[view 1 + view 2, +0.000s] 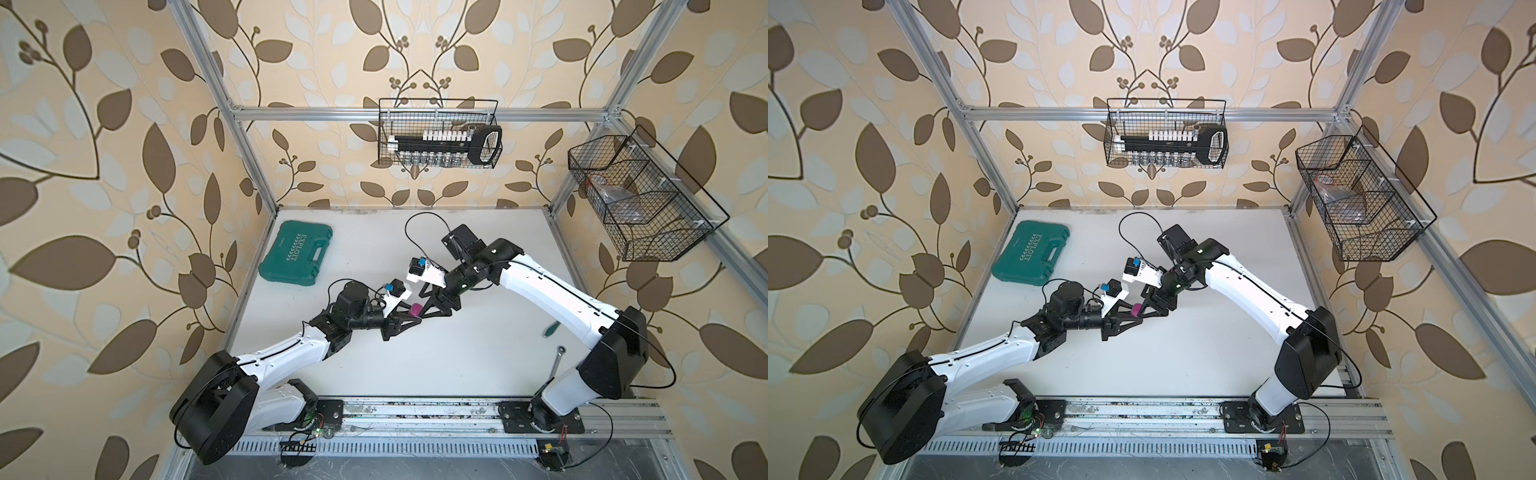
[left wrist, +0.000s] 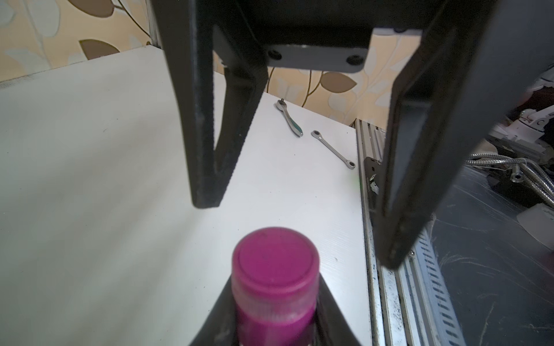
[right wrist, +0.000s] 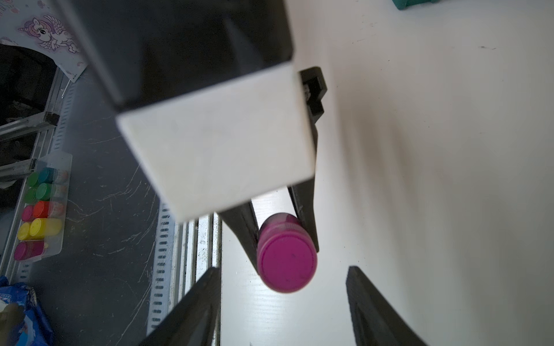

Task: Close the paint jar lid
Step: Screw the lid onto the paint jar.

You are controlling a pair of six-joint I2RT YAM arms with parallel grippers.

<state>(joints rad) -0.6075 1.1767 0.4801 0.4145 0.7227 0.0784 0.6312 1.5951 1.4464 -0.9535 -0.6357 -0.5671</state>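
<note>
Arms meet mid-frame. Left end effector (image 2: 274,281) clamps paint jar (image 3: 280,227) — axis across its fingers, lid (image 3: 287,263) facing right end effector (image 3: 284,269), jaws apart.

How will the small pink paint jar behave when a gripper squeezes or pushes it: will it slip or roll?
The paint jar looks rigid: the left gripper clamps its body with no visible denting. Its round, smooth-looking wall could probably twist or slip between the fingers. Laid on its side, it would likely roll.
</note>
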